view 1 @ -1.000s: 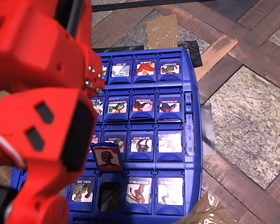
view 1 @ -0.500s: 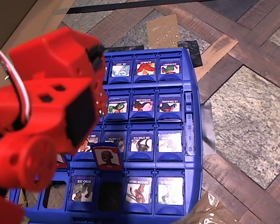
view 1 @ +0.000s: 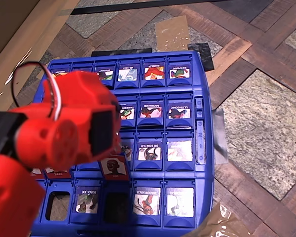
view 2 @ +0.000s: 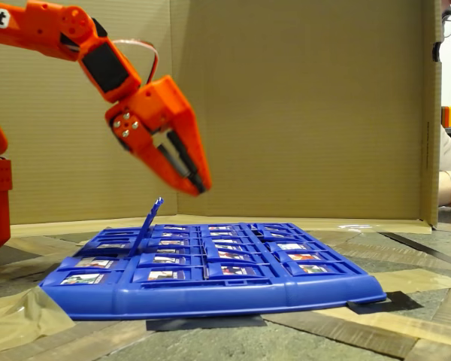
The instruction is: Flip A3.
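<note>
End effector (view 2: 198, 183) hangs in the air above the board, fingers pointing down and right in the fixed view, nothing between them; they look nearly closed (motion blur, so I cannot tell for sure). In the overhead view the orange arm (view 1: 64, 133) covers the board's left side. A3 (view 1: 113, 167) stands tilted up out of its slot, red-framed portrait face showing in the overhead view, third row from the far edge, just right of the arm; the slot near it is an empty dark opening. In the fixed view A3 (view 2: 149, 219) leans up at the board's left part, below the fingertips and apart from them. Blue game board (view 2: 210, 297) lies flat on the table (view 1: 266, 123), most other tiles lying down. Cardboard wall (view 2: 301, 105) behind.
</note>
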